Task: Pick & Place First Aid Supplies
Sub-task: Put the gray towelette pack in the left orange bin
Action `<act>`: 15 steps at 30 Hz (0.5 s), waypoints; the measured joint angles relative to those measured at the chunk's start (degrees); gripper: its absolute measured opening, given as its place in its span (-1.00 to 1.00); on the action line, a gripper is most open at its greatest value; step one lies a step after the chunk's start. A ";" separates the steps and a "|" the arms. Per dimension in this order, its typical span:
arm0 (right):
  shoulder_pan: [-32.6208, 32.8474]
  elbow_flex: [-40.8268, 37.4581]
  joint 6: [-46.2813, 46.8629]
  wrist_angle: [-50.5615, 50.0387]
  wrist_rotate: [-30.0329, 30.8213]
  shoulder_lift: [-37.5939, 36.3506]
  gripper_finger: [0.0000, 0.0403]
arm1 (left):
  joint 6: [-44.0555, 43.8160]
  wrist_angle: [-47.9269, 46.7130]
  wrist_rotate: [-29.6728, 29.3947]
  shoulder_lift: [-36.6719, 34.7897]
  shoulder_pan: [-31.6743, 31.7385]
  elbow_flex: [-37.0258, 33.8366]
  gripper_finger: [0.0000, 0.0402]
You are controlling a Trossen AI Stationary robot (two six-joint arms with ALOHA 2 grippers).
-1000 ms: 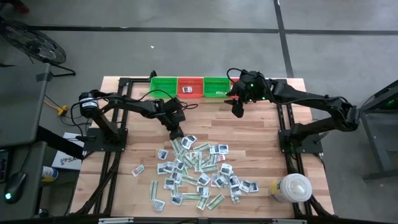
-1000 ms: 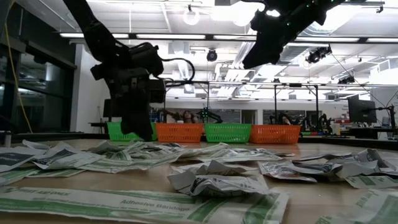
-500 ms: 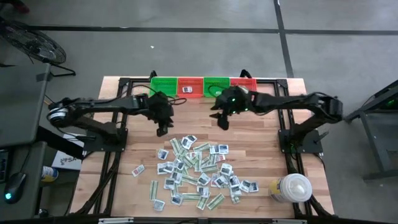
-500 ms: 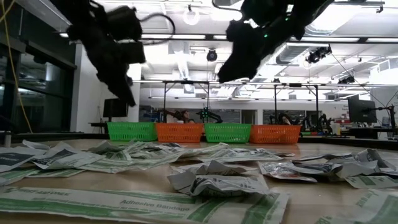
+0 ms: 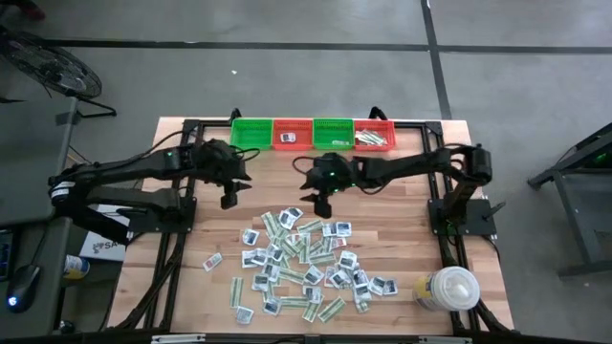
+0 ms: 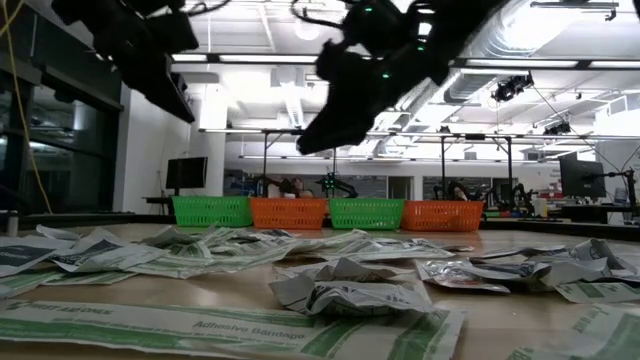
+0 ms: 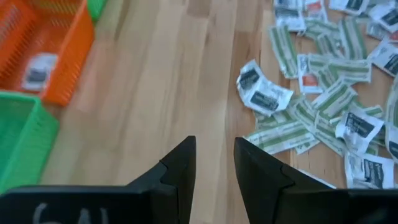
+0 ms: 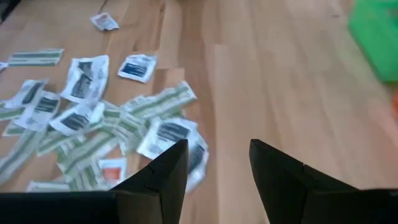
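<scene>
High view: left gripper (image 5: 229,199) and right gripper (image 5: 320,204), both spread and empty, hover just short of the packets (image 5: 306,260).

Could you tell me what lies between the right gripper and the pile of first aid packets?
Only bare wooden table. In the high view the right gripper hangs just short of the pile of packets, and its wrist view shows plain wood ahead of its open fingers.
</scene>
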 joint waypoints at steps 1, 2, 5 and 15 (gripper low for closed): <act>0.29 1.61 0.06 -1.77 0.14 1.06 -0.18 | -0.31 0.41 -0.13 -0.84 -0.67 -0.70 -0.46; 0.59 3.23 -0.04 -3.96 0.17 2.31 -0.18 | -0.94 0.53 -0.44 -1.59 -1.40 -1.59 -0.46; 1.38 6.83 -0.11 -7.34 0.38 5.77 -0.18 | -3.62 2.33 -0.68 -3.86 -3.54 -5.36 -0.46; 3.54 11.20 0.61 -10.38 0.08 12.35 -0.18 | -11.90 10.21 -2.98 -11.62 -10.14 -15.27 -0.46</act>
